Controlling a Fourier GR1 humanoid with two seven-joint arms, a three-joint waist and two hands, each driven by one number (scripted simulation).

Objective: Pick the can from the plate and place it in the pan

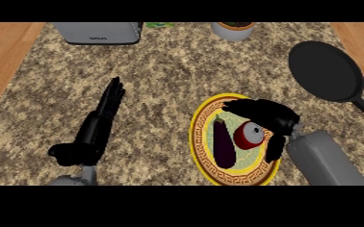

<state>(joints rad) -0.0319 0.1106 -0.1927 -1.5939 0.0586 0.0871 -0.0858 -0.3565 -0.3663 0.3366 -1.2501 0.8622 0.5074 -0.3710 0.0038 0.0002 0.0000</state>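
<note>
Right hand (266,118) open beside the can (249,135), fingers above and thumb below, apparently closing on it, though not lifted yet. Can lying on the plate (206,166), just right of the eggplant (223,144); carry to the pan (325,70), beyond the plate, all still to do. Left hand (99,120) resting with straight fingers on the desk (163,72), well left of the plate.

Both forearms are smooth grey cylinders ending in glossy black hands. The right forearm (323,158) looks thick and rounded, its right hand (266,115) bulky; the left hand (96,125) shows slim black fingers above a small grey wrist piece.
</note>
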